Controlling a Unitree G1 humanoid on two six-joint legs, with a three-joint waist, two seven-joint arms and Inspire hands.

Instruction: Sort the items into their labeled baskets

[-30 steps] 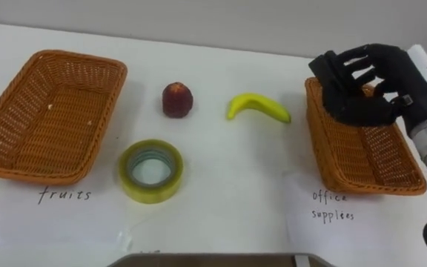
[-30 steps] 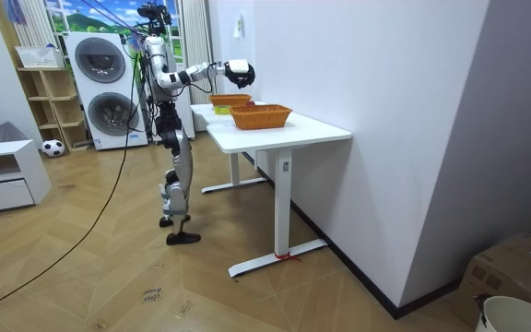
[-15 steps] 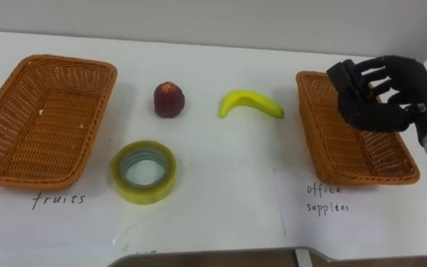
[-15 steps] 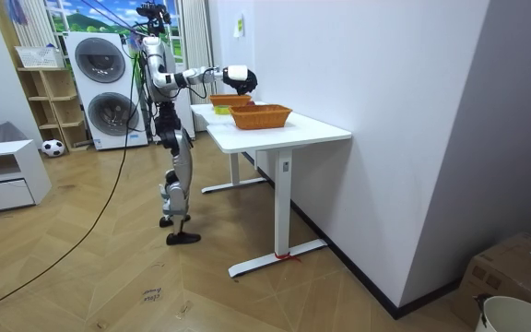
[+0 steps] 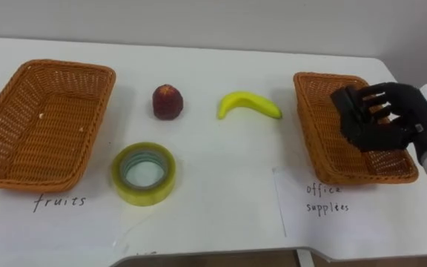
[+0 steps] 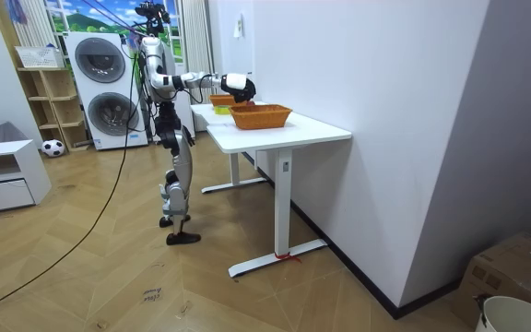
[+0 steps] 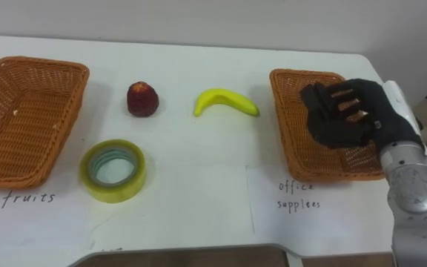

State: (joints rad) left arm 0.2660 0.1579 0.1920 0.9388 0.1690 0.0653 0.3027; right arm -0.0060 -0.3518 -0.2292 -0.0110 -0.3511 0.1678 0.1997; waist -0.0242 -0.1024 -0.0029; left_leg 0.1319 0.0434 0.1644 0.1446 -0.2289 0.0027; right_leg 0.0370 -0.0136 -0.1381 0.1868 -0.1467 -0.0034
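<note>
Left eye view, right hand (image 5: 380,119) nearly closed above right basket (image 5: 319,127), banana (image 5: 249,104), red fruit (image 5: 167,101), tape roll (image 5: 143,194), left basket (image 5: 87,111)

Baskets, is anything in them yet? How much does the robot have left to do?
Nothing looks done: the fruits basket is empty, and the office basket shows nothing in it where visible. The right hand hovers nearly closed over the office basket. Left to sort: the black object held in the right hand, plus banana, red fruit and tape on the table.
</note>
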